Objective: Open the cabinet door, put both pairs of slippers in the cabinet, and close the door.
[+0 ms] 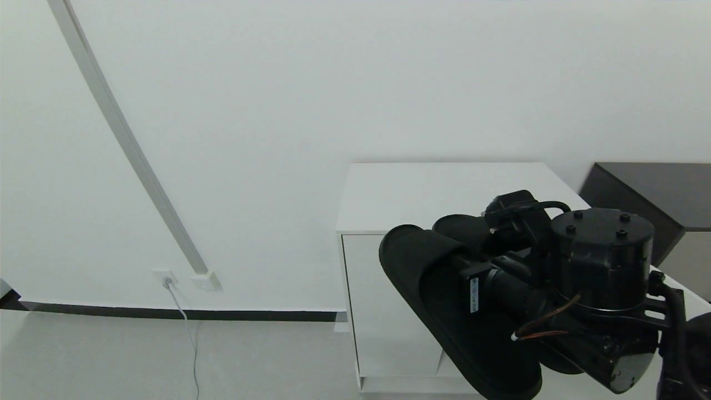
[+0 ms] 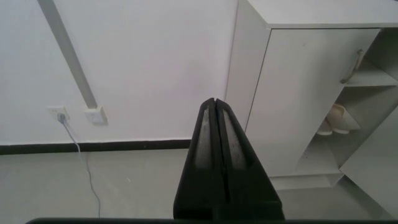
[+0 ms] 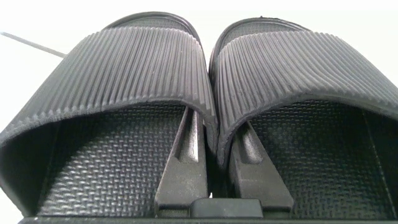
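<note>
A pair of black slippers (image 1: 461,311) hangs in front of the white cabinet (image 1: 444,189), held by my right gripper (image 3: 214,168). Its fingers (image 3: 183,168) reach under the two straps and pinch the slippers' (image 3: 205,93) inner sides together. My left gripper (image 2: 215,109) is shut with nothing in it and hangs above the floor, left of the cabinet (image 2: 298,93). The cabinet's right side stands open, showing shelves. A light beige pair of slippers (image 2: 339,118) rests on a lower shelf. The left door panel is shut and has a handle (image 2: 354,62).
A wall socket with a hanging cable (image 1: 164,278) and a slanting white conduit (image 1: 128,144) are on the wall to the left. A dark piece of furniture (image 1: 655,189) stands to the right of the cabinet. Bare floor (image 1: 166,355) lies left of the cabinet.
</note>
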`<state>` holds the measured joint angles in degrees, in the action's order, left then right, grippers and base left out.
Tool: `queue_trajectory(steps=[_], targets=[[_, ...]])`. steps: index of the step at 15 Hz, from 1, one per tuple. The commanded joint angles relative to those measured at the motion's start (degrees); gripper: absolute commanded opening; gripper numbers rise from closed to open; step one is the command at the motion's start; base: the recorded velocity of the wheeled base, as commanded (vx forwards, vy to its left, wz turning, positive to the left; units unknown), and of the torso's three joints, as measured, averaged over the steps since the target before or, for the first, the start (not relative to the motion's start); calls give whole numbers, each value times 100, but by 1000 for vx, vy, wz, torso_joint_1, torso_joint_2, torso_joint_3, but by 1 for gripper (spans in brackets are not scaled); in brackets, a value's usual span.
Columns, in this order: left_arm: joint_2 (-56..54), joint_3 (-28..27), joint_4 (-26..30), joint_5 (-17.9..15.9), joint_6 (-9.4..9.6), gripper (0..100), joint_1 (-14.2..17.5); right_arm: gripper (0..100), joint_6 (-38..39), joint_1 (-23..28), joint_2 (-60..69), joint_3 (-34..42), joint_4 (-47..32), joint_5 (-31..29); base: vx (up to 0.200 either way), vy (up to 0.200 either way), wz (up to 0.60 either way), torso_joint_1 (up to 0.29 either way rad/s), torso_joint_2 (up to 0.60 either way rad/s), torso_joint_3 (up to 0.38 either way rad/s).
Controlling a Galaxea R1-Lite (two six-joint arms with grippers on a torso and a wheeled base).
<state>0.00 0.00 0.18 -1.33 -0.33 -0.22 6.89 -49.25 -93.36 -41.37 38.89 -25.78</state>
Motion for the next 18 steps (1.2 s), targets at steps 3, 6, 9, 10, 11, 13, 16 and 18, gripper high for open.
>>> queue_trajectory(steps=[3,6,9,10,11,13,16,18], targets=[[9,0,-1,1,-2,0,4,0,14,-14,-16,-2,5,3,0,0,0,0,0,0],[9,0,-1,1,-2,0,4,0,6,-14,-7,-20,5,-6,0,0,0,0,0,0],[9,0,-1,1,-2,0,4,0,6,-14,10,-2,5,-6,0,0,0,0,0,0],[9,-9,-1,1,-2,0,4,0,6,-14,2,-2,5,-6,0,0,0,0,0,0],[9,0,-1,1,-2,0,4,0,6,-14,2,-2,5,-6,0,-200,0,12,2,7],[9,0,-1,1,-2,0,4,0,6,-14,2,7,5,-6,0,-200,0,2,2,7],[9,0,-1,1,-2,0,4,0,-3,-14,10,24,5,-6,0,-200,0,10,2,2],[9,0,-1,1,7,0,4,0,-12,-14,19,59,5,-6,0,-200,0,2,2,0]])
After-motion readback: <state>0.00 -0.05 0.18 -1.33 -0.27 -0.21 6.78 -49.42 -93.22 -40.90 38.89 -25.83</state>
